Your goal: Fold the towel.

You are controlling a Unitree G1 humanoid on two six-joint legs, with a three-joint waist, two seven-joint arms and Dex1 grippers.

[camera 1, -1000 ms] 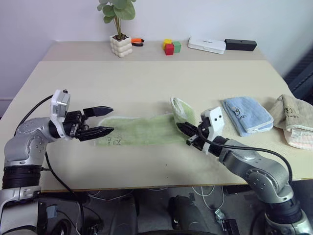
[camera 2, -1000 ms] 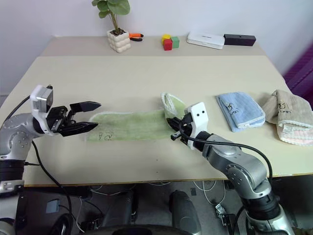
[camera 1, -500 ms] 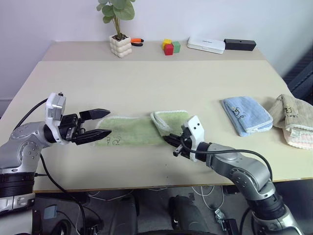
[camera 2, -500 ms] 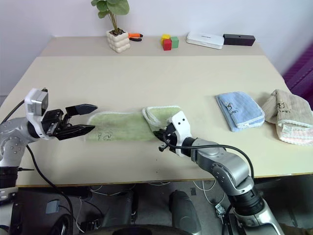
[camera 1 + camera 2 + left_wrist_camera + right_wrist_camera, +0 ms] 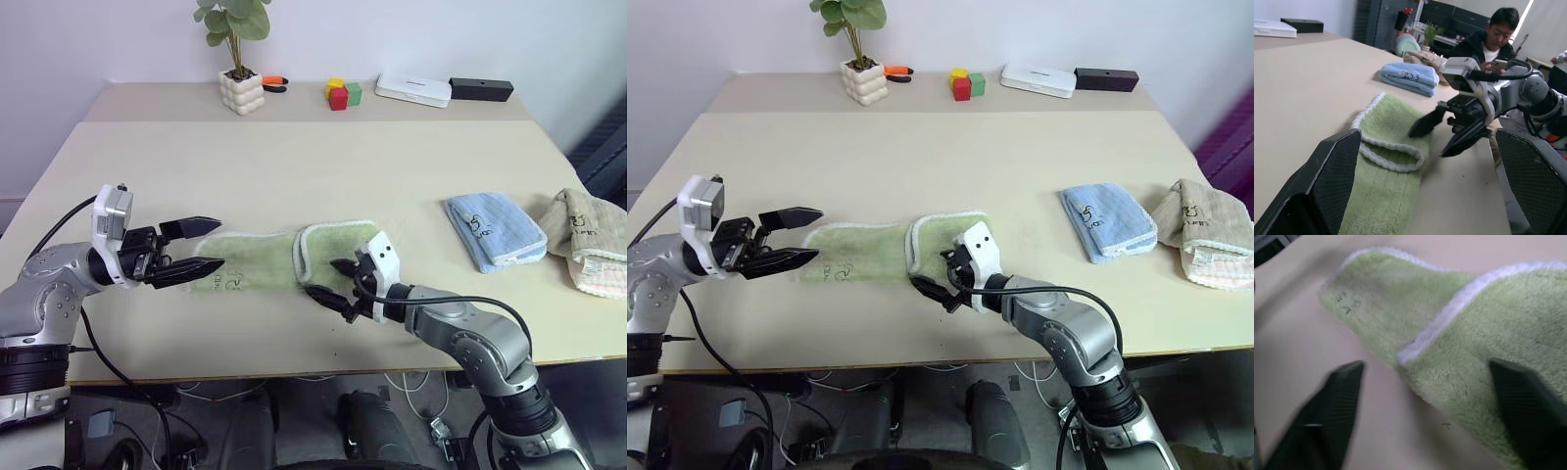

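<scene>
A: Entry, near edge first. Where is the towel (image 5: 279,259), and how does its long axis run?

B: It lies flat on the tabletop (image 5: 294,166), near the front edge, between the two grippers. Long axis runs left to right, roughly parallel to the front edge. Its right end is folded back over the middle, so the right part is double-layered with the white edging on top. The left end is single-layered and carries the small dark mark.

A: Right gripper (image 5: 331,279)?

B: Just at the front right corner of the folded part, pointing left and a little down. Jaws spread apart, holding nothing; in the right wrist view the towel sits between the two fingers, with tabletop under them.

A: Left gripper (image 5: 201,245)?

B: At the towel's left end, level, pointing right along the towel. Jaws wide apart, empty. The tips are above the cloth, not touching it.

A: Farther out?

B: To the right, well apart from the green one: a folded blue towel (image 5: 495,230), then a beige towel (image 5: 588,240) at the tabletop's right edge. At the back, a potted plant (image 5: 240,73) in a white pot holding soil and a leafy stem, an orange tool (image 5: 275,82) beside it, coloured blocks (image 5: 343,93), a white box (image 5: 414,90) and a black box (image 5: 481,89).

A: Anything else?

B: A seated person (image 5: 1488,39) with a phone, in the left wrist view, beyond the tabletop.
</scene>
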